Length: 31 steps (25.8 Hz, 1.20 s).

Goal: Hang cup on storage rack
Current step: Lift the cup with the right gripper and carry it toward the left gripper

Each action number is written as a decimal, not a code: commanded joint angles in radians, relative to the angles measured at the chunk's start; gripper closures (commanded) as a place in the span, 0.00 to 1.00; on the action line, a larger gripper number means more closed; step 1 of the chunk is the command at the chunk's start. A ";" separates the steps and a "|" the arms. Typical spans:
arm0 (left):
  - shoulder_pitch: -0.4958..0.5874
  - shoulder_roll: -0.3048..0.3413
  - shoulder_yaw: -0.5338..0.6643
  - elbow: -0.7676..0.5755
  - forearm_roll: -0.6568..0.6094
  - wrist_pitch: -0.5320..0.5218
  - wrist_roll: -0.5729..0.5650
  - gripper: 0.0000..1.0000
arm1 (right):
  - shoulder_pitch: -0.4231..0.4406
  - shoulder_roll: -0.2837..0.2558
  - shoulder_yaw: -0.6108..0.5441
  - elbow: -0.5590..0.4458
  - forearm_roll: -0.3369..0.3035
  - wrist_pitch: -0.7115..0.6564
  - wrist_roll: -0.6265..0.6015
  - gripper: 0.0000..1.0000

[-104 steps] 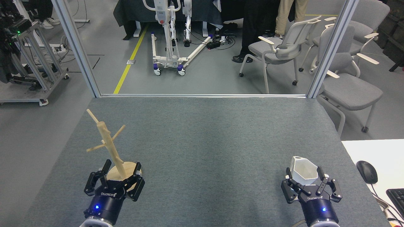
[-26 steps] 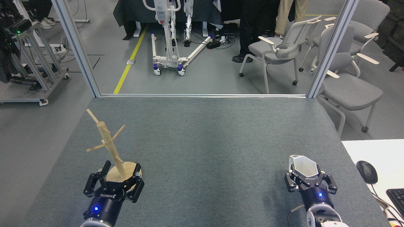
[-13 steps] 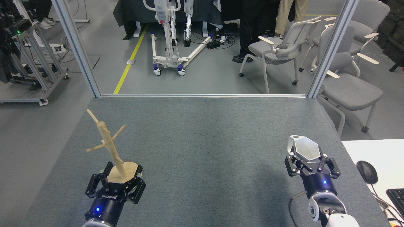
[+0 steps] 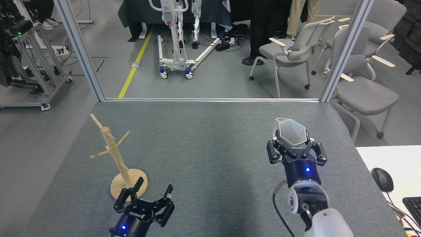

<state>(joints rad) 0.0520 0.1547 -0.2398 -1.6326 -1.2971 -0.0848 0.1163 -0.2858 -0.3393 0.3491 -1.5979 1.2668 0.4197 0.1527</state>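
- The cup [image 4: 290, 131] is held in the closed jaws of the right gripper [image 4: 293, 145], lifted clear of the table [image 4: 210, 138] on the right side, rim tipped toward the camera. It is well apart from the rack [image 4: 115, 154], which stands near the left edge.
- The handle cannot be clearly made out; only a small bump shows at the far-left corner of the rim. If the handle's direction is misjudged, the loop may miss the peg altogether.
- The left gripper [image 4: 152, 197] is seen with jaws spread and empty, just right of the rack's base [image 4: 128, 187] — nothing is steadying the rack. A sideways push from the cup on a thin peg could tip or slide the whole tree.
- The pegs [image 4: 123, 138] are slim and slanted; a loop set too shallow could slip off once the jaws are opened.
- The grip is taken on faceted walls, so the cup may twist in the fingers during the long carry across — the handle would then be turned off line.
- The open left fingers lie near the likely path and could be struck.
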 commanded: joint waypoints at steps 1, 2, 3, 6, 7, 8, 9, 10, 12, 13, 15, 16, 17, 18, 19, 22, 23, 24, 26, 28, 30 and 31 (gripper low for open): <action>0.002 -0.046 -0.092 0.013 -0.008 -0.004 0.000 0.00 | -0.050 0.013 0.111 -0.043 0.000 0.123 0.051 1.00; 0.002 -0.064 -0.108 0.016 -0.013 -0.004 -0.003 0.00 | -0.062 0.016 0.139 -0.048 0.002 0.154 0.065 1.00; 0.000 -0.080 -0.121 0.017 -0.014 -0.001 -0.003 0.00 | -0.078 0.023 0.160 -0.051 0.002 0.188 0.077 1.00; -0.001 -0.115 -0.136 0.016 -0.016 0.010 -0.010 0.01 | -0.122 0.071 0.228 -0.051 0.006 0.280 0.111 1.00; -0.003 -0.126 -0.141 0.016 -0.018 0.016 -0.017 0.01 | -0.134 0.083 0.246 -0.051 0.008 0.306 0.119 1.00; -0.008 -0.141 -0.150 0.017 -0.019 0.031 -0.035 0.02 | -0.150 0.098 0.258 -0.050 0.010 0.341 0.130 1.00; -0.012 -0.164 -0.168 0.019 -0.024 0.065 -0.055 0.02 | -0.168 0.115 0.269 -0.047 0.010 0.378 0.143 1.00; -0.014 -0.193 -0.196 0.019 -0.033 0.112 -0.073 0.02 | -0.190 0.137 0.284 -0.043 0.010 0.415 0.160 1.00; -0.029 -0.250 -0.250 0.019 -0.074 0.229 -0.075 0.01 | -0.243 0.164 0.340 -0.037 0.010 0.487 0.200 1.00; -0.038 -0.270 -0.282 0.020 -0.113 0.283 -0.075 0.01 | -0.269 0.167 0.369 -0.034 0.010 0.519 0.219 1.00; -0.063 -0.277 -0.352 0.036 -0.191 0.372 -0.079 0.01 | -0.317 0.167 0.401 -0.025 0.008 0.573 0.248 1.00; -0.080 -0.279 -0.378 0.045 -0.209 0.399 -0.083 0.01 | -0.338 0.167 0.404 -0.013 0.005 0.591 0.257 1.00; -0.092 -0.279 -0.392 0.050 -0.215 0.418 -0.087 0.01 | -0.361 0.167 0.406 0.003 -0.001 0.603 0.261 1.00; -0.100 -0.280 -0.394 0.056 -0.218 0.428 -0.090 0.02 | -0.383 0.167 0.406 0.026 -0.004 0.611 0.265 1.00; -0.103 -0.280 -0.392 0.060 -0.220 0.438 -0.098 0.02 | -0.409 0.169 0.406 0.055 -0.009 0.619 0.265 1.00; -0.126 -0.280 -0.392 0.066 -0.225 0.481 -0.138 0.01 | -0.473 0.169 0.426 0.111 -0.049 0.627 0.265 1.00; -0.141 -0.276 -0.394 0.068 -0.232 0.487 -0.150 0.01 | -0.492 0.167 0.438 0.121 -0.063 0.627 0.265 1.00; -0.156 -0.274 -0.394 0.077 -0.237 0.487 -0.167 0.01 | -0.509 0.166 0.444 0.131 -0.073 0.627 0.266 1.00; -0.193 -0.277 -0.394 0.111 -0.237 0.479 -0.201 0.01 | -0.526 0.166 0.447 0.145 -0.083 0.627 0.268 1.00; -0.235 -0.280 -0.394 0.129 -0.237 0.465 -0.225 0.01 | -0.535 0.164 0.447 0.156 -0.078 0.627 0.272 1.00; -0.262 -0.285 -0.391 0.140 -0.235 0.462 -0.221 0.01 | -0.536 0.166 0.442 0.156 -0.070 0.627 0.300 1.00; -0.274 -0.285 -0.392 0.152 -0.234 0.473 -0.213 0.01 | -0.546 0.166 0.442 0.156 -0.069 0.627 0.315 1.00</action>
<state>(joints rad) -0.1796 -0.1263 -0.6326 -1.5073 -1.5321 0.3836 -0.0940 -0.8145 -0.1735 0.7930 -1.4480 1.1934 1.0475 0.4384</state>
